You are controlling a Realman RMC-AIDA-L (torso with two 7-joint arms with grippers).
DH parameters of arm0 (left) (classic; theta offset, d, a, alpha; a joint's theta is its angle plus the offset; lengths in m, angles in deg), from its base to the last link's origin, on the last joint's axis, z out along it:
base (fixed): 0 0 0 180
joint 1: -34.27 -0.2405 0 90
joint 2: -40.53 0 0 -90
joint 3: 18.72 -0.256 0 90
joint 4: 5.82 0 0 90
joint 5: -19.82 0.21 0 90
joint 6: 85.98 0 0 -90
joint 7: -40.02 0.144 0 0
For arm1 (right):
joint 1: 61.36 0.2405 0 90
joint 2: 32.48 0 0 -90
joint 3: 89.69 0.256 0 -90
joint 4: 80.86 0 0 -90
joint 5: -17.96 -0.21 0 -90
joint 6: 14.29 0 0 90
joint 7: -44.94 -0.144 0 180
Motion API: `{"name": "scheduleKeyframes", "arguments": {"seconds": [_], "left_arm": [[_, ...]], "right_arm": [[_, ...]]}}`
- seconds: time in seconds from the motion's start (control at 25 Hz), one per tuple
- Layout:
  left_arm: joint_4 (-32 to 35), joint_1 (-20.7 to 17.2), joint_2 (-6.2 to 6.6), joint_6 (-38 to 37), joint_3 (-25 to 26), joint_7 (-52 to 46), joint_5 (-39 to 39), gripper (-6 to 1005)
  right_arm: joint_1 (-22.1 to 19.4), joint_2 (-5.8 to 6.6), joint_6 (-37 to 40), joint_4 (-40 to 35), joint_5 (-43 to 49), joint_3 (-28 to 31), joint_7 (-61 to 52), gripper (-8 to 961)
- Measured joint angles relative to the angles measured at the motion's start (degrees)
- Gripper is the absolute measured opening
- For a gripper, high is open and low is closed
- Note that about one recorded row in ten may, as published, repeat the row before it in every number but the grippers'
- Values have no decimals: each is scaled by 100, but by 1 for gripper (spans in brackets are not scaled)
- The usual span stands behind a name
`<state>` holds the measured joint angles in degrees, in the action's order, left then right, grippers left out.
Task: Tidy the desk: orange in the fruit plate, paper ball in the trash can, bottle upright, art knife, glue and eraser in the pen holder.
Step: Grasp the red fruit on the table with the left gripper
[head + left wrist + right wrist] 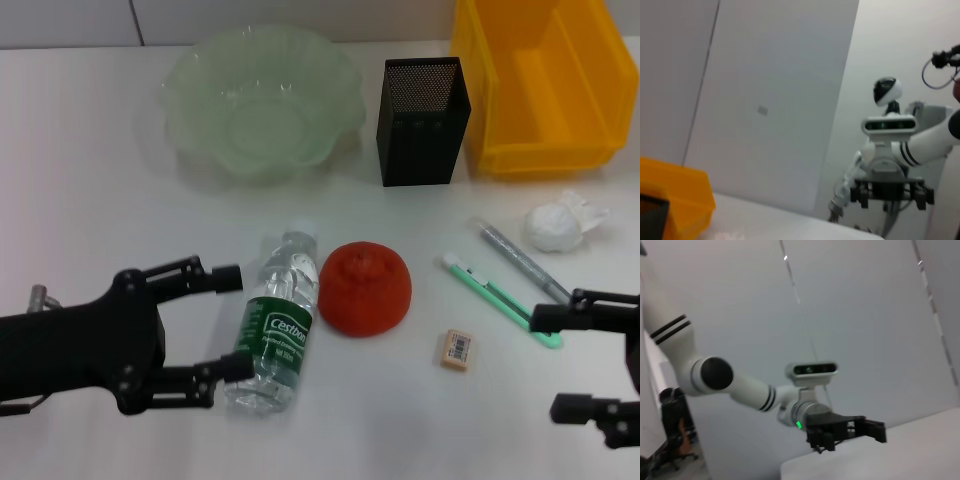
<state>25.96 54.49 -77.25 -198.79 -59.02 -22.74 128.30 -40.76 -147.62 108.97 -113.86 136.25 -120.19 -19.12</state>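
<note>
The bottle [278, 325] lies on its side on the white desk, cap pointing away from me. My left gripper [233, 323] is open right beside it on the left, fingertips well above its body. The orange [365, 287] sits just right of the bottle. The eraser [456, 350] lies in front of the green art knife [500, 298] and the grey glue stick [522, 260]. The paper ball [557, 226] lies farther right. My right gripper [555, 363] is open and empty at the right edge, near the knife's end.
The pale-green fruit plate [262, 100] stands at the back, the black mesh pen holder [422, 120] to its right, and the yellow trash can [545, 80] at the back right. The left wrist view shows the trash can [675, 200] and the other arm's gripper [892, 192].
</note>
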Motion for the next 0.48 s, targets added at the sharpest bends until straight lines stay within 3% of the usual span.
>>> {"name": "scheduleKeyframes", "arguments": {"seconds": [0.48], "left_arm": [[24, 34, 36, 37, 43, -144, 248, 831]], "right_arm": [[203, -151, -131, 18, 9, -232, -7, 751]]}}
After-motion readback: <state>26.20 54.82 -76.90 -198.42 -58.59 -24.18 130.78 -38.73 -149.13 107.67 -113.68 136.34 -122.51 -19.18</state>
